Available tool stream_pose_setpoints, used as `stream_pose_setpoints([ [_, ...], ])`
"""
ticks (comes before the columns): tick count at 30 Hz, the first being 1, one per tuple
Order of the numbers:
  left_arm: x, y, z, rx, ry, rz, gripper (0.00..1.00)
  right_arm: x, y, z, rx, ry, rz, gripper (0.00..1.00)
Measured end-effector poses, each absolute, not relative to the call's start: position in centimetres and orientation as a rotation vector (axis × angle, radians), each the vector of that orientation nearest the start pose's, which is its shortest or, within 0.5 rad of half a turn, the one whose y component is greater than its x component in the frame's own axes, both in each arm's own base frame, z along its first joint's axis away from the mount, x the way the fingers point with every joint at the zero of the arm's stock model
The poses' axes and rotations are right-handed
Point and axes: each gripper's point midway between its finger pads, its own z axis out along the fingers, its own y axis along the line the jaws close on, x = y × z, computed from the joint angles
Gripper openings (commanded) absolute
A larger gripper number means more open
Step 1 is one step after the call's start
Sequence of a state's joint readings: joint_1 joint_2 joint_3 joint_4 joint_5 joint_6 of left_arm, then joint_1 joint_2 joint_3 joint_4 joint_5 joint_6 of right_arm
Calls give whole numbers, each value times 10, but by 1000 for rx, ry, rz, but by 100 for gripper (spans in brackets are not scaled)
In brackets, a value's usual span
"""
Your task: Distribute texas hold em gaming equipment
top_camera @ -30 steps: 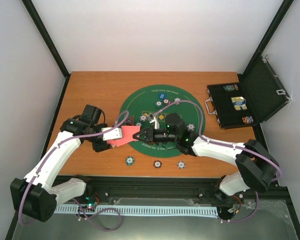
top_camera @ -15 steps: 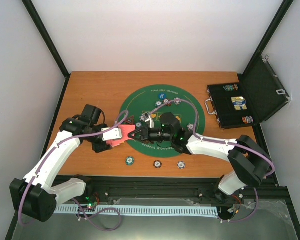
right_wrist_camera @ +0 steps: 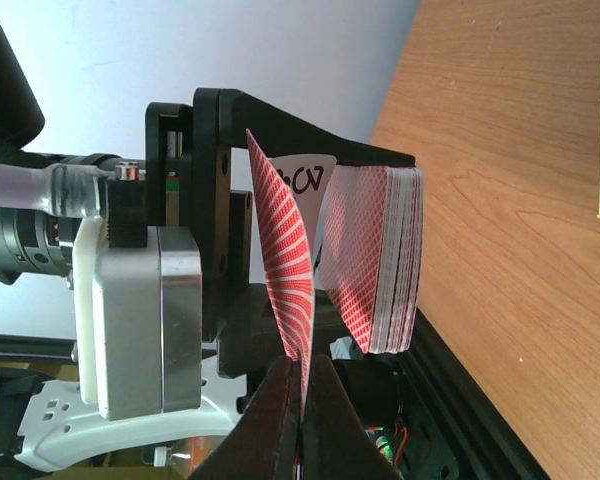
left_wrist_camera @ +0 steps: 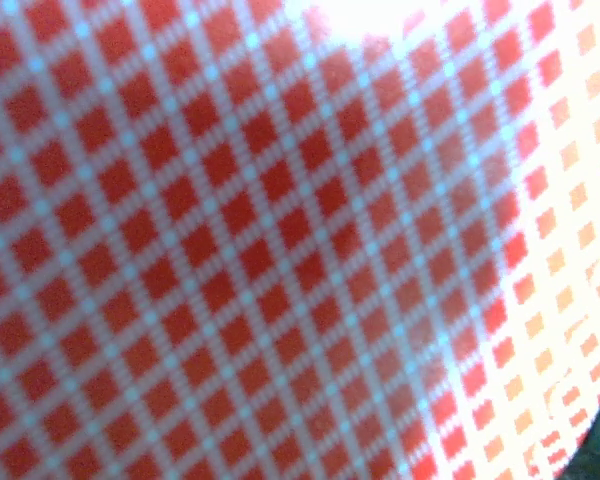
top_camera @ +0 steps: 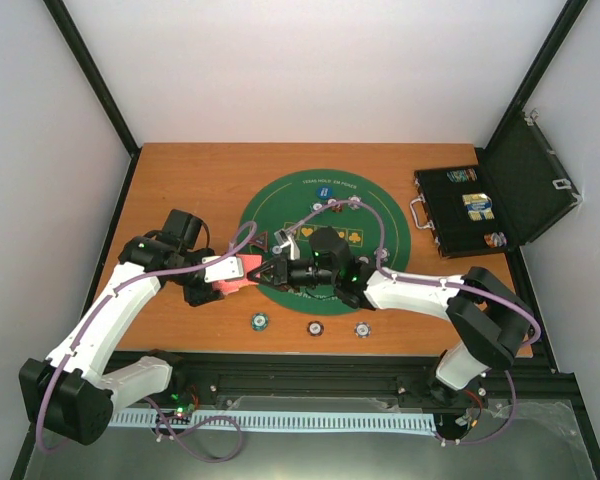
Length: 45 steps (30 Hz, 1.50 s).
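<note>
The left tool point(top_camera: 246, 268) is clamped on the deck point(right_wrist_camera: 385, 250) of red-checked cards, holding it on edge above the counter point(top_camera: 180, 190) just off the left rim of the green mat point(top_camera: 365, 215). The right tool point(right_wrist_camera: 300, 385) is pinched shut on the lower edge of the top card point(right_wrist_camera: 280, 250), which bows away from the pack.

To my eye these cards are light, thin and springy, with slick faces, so one should slide off its neighbours easily but could flick out of a shallow pinch or drag a second card along. The free edge, where the right tool has it, looks like the sensible place to grip.

Compared with a second ago, the right arm has reached further left, closing on the left tool, and less of the pink back shows from above. The three poker chips point(top_camera: 313, 327) along the near edge lie as they did.
</note>
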State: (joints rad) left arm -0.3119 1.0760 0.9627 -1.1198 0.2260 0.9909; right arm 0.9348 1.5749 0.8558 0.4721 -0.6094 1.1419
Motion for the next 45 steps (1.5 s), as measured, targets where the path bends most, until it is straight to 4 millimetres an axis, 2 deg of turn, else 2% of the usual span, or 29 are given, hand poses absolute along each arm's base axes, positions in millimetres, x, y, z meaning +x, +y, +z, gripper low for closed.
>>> stream_pose_setpoints([
  [11, 203, -104, 151, 1705, 2152, -122, 57, 183, 411, 187, -281, 2325, 1818, 3],
  [21, 201, -105, 151, 1706, 2150, -131, 57, 184, 411, 193, -282, 2309, 1821, 3],
  [27, 200, -105, 153, 1704, 2144, -130, 57, 186, 418, 200, -297, 2296, 1836, 3],
  [35, 201, -103, 152, 1705, 2148, -115, 57, 182, 430, 187, -333, 2343, 1833, 3],
  [41, 200, -102, 154, 1713, 2136, -104, 57, 180, 428, 182, -344, 2368, 1804, 3],
  [45, 200, -102, 154, 1716, 2135, -106, 57, 177, 424, 188, -359, 2365, 1793, 3],
])
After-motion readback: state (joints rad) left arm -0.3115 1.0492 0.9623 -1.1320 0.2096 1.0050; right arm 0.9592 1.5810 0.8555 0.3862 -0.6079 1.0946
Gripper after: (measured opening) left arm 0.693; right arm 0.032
